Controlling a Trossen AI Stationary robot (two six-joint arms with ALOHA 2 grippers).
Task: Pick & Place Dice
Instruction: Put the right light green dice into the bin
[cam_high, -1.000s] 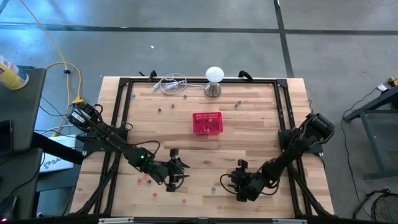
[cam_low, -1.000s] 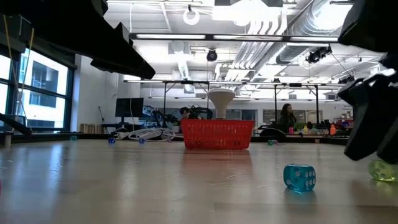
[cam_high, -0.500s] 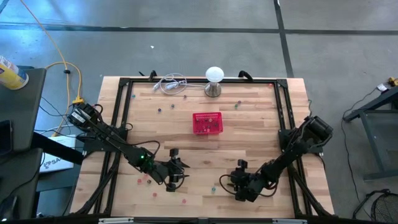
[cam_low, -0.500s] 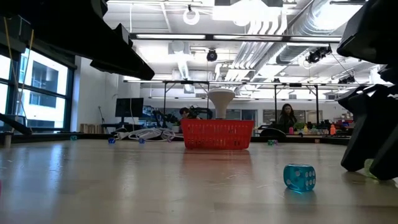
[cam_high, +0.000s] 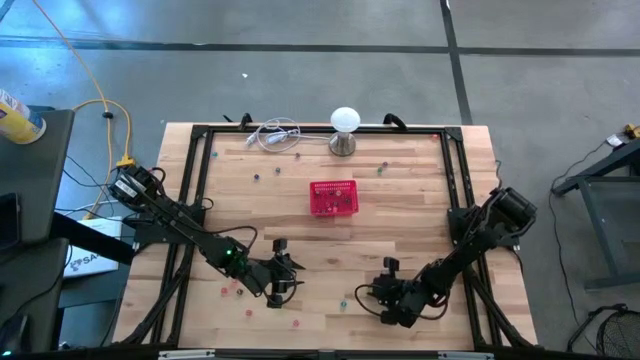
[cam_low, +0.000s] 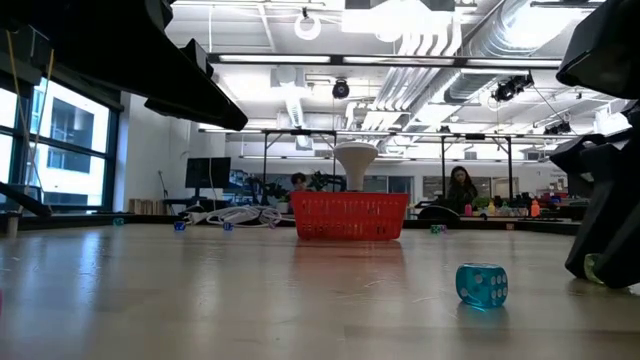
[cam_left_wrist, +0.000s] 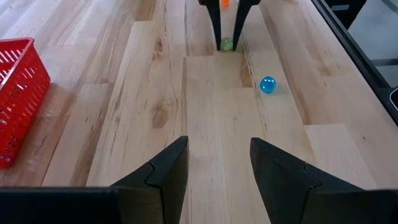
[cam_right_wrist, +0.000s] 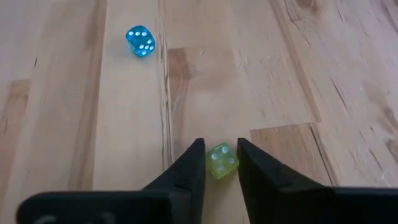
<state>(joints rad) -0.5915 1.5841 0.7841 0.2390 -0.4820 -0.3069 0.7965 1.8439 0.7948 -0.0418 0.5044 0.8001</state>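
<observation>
A translucent green die (cam_right_wrist: 221, 160) lies on the wooden table near its near edge, between the fingertips of my right gripper (cam_right_wrist: 221, 155), which is closing on it. The left wrist view shows the same gripper (cam_left_wrist: 227, 37) and green die (cam_left_wrist: 227, 43). In the low view the gripper (cam_low: 600, 270) hides most of the die. A blue die (cam_right_wrist: 140, 41) rests on the table just left of it (cam_high: 343, 298). My left gripper (cam_left_wrist: 217, 155) is open and hovers left of the blue die (cam_high: 296, 275). The red mesh basket (cam_high: 333, 198) stands at mid-table. My right gripper is closing on two opposite faces of the green die between its two fingertips (cam_right_wrist: 194, 163). The fingers slant down toward the table's left. The die still sits with its underside on the table.
More small dice lie scattered at the near left (cam_high: 237, 290) and on the far half (cam_high: 380, 168). A white ball lamp (cam_high: 344, 130) and a coiled white cable (cam_high: 275, 135) sit at the far edge. A black frame rail (cam_high: 455, 190) borders the table.
My right gripper has come down onto the table around the green die, which it now mostly hides in the low view. The dice and my left arm have kept still.
</observation>
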